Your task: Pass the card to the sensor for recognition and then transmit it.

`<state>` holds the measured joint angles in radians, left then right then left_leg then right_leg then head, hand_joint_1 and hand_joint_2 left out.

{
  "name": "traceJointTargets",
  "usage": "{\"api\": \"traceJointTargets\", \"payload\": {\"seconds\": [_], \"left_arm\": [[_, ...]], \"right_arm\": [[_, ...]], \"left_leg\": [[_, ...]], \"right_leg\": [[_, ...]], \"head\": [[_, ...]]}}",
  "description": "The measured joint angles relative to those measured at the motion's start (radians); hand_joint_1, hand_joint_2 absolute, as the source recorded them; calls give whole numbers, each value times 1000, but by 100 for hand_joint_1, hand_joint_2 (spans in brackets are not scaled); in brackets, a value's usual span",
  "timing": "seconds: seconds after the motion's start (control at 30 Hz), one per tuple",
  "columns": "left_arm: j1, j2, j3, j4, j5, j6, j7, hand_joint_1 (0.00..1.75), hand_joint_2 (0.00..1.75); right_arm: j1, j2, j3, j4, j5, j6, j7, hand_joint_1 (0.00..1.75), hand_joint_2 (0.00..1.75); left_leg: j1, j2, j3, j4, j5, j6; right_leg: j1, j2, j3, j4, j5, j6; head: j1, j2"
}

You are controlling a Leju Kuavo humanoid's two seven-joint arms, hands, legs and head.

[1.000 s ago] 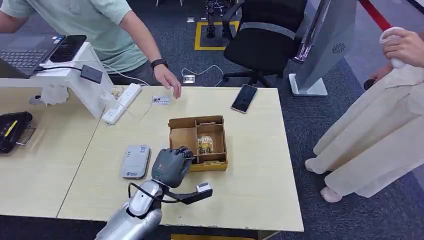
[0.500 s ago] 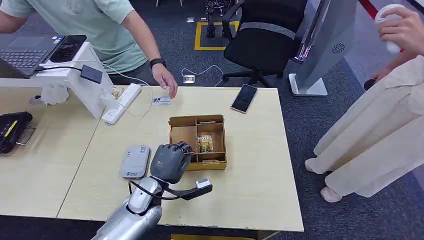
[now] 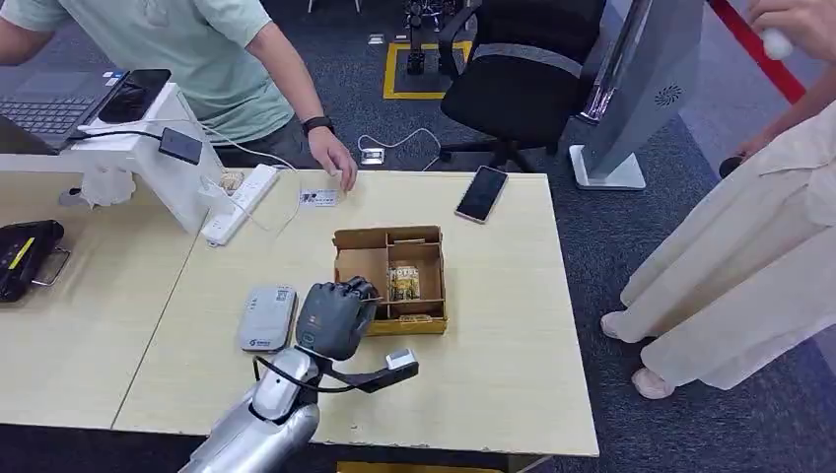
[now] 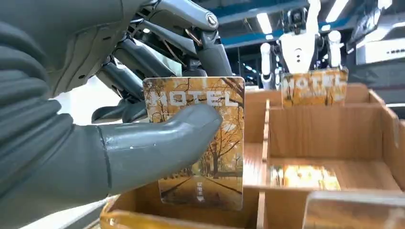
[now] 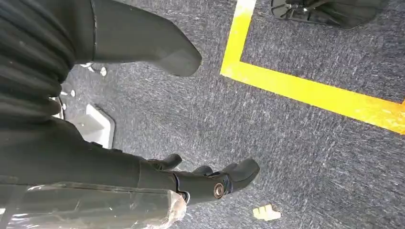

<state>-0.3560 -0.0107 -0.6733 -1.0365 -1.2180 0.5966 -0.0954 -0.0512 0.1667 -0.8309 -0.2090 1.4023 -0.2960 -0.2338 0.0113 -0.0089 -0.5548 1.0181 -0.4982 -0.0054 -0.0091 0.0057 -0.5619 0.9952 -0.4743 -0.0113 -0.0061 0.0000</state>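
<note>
On your left, at ten o'clock on the table (image 3: 493, 296), sits a white stand (image 3: 163, 163) with a laptop (image 3: 49, 103) and a dark phone (image 3: 133, 94) on top. A black device (image 3: 25, 256) lies at nine o'clock on the adjoining desk. A power strip (image 3: 242, 202) runs just beside the stand's foot. A person (image 3: 197, 59) leans in at eleven o'clock, their hand (image 3: 333, 158) resting near a small white card (image 3: 317, 198) on the tabletop.

Closer to you, at seven o'clock, the sensor (image 3: 267, 317) lies flat, a pale rounded pad. Just beside it to the right you see your left hand (image 3: 335, 317), poised over the near left corner of the box (image 3: 439, 286). In the wrist view that left hand (image 4: 119, 124) pinches a hotel card (image 4: 210, 143) between thumb (image 4: 162, 138) and fingers (image 4: 143, 62); the card stands upright, its lower edge down in the box's (image 4: 325, 129) near left compartment. Another hotel card (image 4: 314, 87) stands upright in a farther compartment, and more lie in the middle compartment (image 3: 404, 284).

A second phone (image 3: 481, 193) lies at one o'clock near the far edge. Beyond it stand an office chair (image 3: 522, 69) and a grey kiosk (image 3: 641, 89). At three o'clock stands another person (image 3: 739, 256) in beige.

Your right hand (image 5: 200, 181) hangs above the carpet (image 5: 296, 143) with fingers open, holding nothing, near a yellow floor line (image 5: 305, 90).
</note>
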Motion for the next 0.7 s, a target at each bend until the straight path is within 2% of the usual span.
{"api": "traceJointTargets", "payload": {"seconds": [0.2,0.37,0.5,0.7], "left_arm": [[-35,2,16,-11,26,26,0,175,175],[-99,0,87,-11,37,88,-17,175,175],[-190,7,162,-10,104,66,-71,175,175],[-256,20,195,-9,110,44,-89,175,175]], "right_arm": [[1,0,6,0,1,0,4,0,175],[2,0,16,1,14,-2,5,0,175],[2,0,24,3,18,0,10,0,175],[1,0,35,4,18,3,10,0,175]], "left_leg": [[0,0,0,0,0,0],[0,0,0,0,0,0],[0,0,0,0,0,0],[0,0,0,0,0,0]], "right_leg": [[0,0,0,0,0,0],[0,0,0,0,0,0],[0,0,0,1,0,0],[0,0,0,1,0,0]], "head": [[0,0],[0,0],[0,0],[0,0]]}}
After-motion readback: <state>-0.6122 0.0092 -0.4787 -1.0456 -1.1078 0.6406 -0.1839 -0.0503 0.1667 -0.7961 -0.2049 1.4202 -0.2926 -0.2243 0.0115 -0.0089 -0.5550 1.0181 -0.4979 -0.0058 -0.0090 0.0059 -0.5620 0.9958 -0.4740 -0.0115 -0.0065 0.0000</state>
